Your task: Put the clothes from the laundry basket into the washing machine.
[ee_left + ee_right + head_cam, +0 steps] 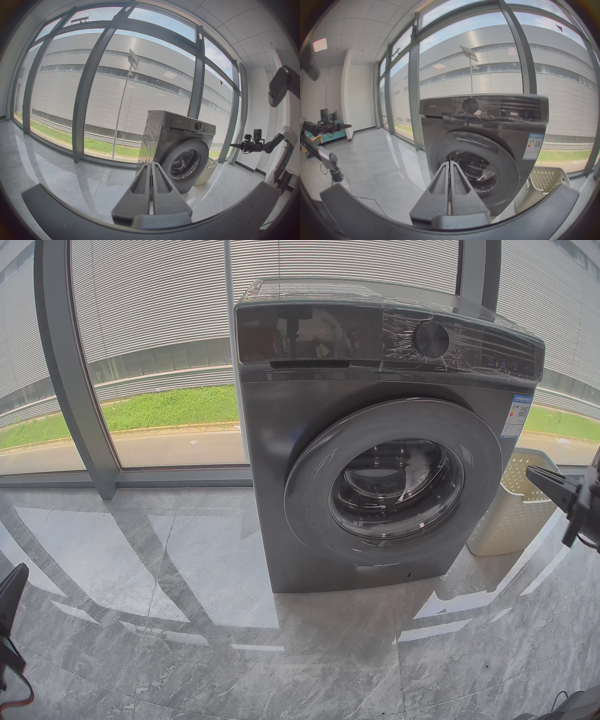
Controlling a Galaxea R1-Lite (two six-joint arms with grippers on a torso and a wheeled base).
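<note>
Grey marble floor (187, 615) before tall windows (156, 334), washing machine (387, 446) with its round door (394, 484) closed, pale laundry basket (515, 509) just beside it on the right, left gripper (151, 167) and right gripper (449, 165) both clenched, holding nothing.

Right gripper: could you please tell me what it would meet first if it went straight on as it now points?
Probably the closed door of the washing machine. The right gripper, fingers shut, aims at it with nothing visible between, though depth is unclear.
</note>
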